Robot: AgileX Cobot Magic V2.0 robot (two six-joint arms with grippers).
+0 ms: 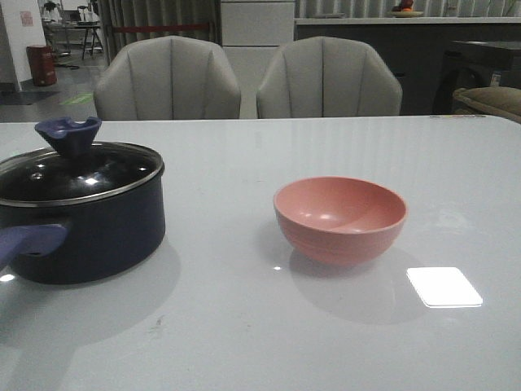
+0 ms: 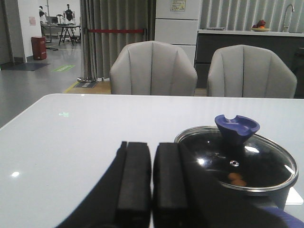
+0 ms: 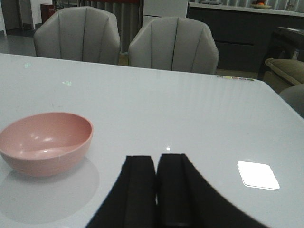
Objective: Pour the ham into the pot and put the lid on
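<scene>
The dark navy pot [image 1: 89,236] stands at the table's left with its bluish-purple handle [image 1: 28,242] pointing toward me. The glass lid [image 1: 77,175] with its blue notched knob [image 1: 68,134] sits on the pot. In the left wrist view the lid [image 2: 247,164] shows orange-pink ham slices [image 2: 236,179] through the glass. My left gripper [image 2: 152,156] is shut and empty, just beside the pot. My right gripper [image 3: 156,164] is shut and empty, to the right of the pink bowl [image 3: 45,142]. Neither gripper shows in the front view.
The pink bowl [image 1: 340,218] stands empty mid-table, right of the pot. Two grey chairs [image 1: 167,80] [image 1: 328,80] stand behind the table's far edge. A bright light patch [image 1: 444,287] lies on the table near the right front.
</scene>
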